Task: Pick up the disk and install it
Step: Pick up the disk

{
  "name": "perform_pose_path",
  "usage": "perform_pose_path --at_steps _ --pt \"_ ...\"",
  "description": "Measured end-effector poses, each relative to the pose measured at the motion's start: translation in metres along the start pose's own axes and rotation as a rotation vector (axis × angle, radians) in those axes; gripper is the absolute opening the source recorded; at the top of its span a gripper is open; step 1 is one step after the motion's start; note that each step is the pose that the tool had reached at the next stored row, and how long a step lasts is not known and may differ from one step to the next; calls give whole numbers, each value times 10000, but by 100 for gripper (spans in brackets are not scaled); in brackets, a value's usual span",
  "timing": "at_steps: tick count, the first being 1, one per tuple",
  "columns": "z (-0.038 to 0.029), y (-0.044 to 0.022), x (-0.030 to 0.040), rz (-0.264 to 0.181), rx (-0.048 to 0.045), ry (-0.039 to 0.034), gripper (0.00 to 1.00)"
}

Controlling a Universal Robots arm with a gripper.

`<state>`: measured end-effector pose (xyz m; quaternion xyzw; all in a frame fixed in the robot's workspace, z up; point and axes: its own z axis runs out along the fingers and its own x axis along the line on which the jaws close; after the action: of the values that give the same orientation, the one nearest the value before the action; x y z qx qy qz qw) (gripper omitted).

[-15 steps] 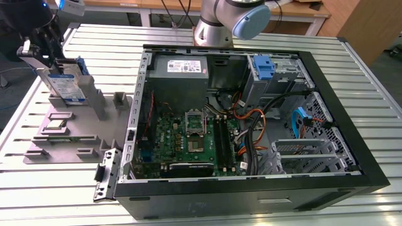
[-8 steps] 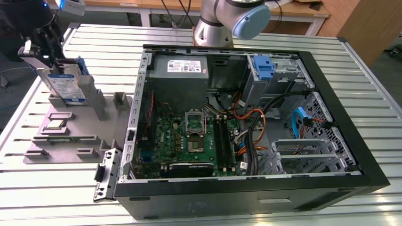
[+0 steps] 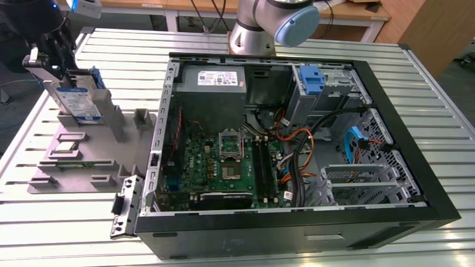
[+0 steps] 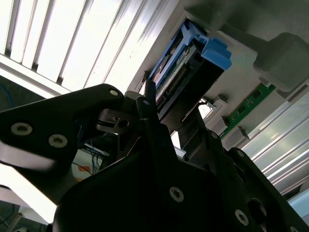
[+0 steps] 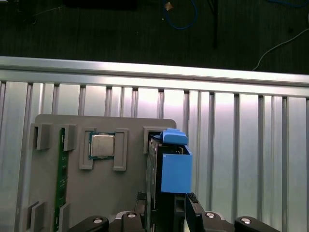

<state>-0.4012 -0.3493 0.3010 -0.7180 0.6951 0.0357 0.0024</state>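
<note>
**Disk parked in its holder, plenty that could go sideways here**

Outside the computer case (image 3: 423, 167), just off its wall on the exterior view's left, the disk (image 3: 74, 100) stands on edge in a slot of the grey tray (image 3: 82, 167). The gripper (image 5: 166, 196) is at its upper end, and I can't tell whether it's actually clamped on. With a weak or off-centre hold I reckon the disk tips or jams in the slot, maybe dragging the tray along. Further right, inside the case, the loose cables (image 3: 297, 139) look like a snag risk

No readable text, label on disk (image 3: 74, 99) illegible, grey box sticker (image 3: 220, 78) illegible
</note>
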Motion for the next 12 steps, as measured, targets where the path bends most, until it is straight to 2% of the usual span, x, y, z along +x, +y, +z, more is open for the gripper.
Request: perform_pose_path --at_steps 8,10,11,12 --pt "0 0 0 -1 0 0 45" --pt "-1 0 0 -1 -2 2 43" --pt "-1 0 0 -2 -1 1 37" --pt "0 0 0 -2 -1 1 35"
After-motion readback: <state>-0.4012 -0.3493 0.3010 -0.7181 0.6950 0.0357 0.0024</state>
